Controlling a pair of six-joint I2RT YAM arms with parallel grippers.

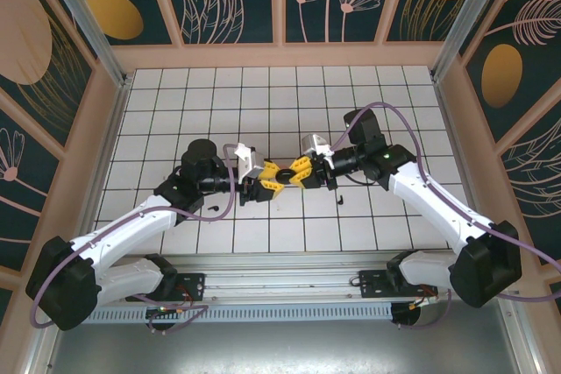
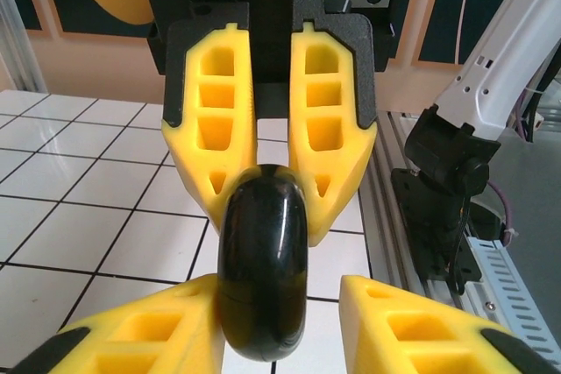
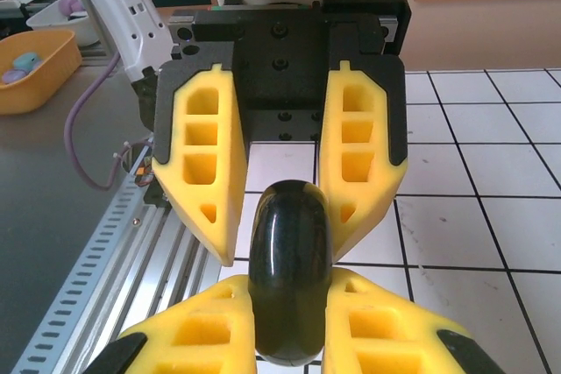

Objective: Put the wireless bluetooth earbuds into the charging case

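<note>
The right tool (image 3: 289, 285) pinches the black round case (image 1: 282, 183) above the counter (image 1: 351, 102) at mid-view. The left tool (image 2: 279, 285) stands spread about the case, with a gap at one finger. A black earbud (image 1: 213, 208) lies at the case's 8 o'clock and a second earbud (image 1: 340, 202) at 4 o'clock.

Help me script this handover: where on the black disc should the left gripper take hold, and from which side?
Grip the black disc across its two broad faces, at the free rim opposite the right gripper, coming in edge-on from the left. It is held on edge, thin with a rounded rim, so the broad faces likely seat the jaws best.
</note>
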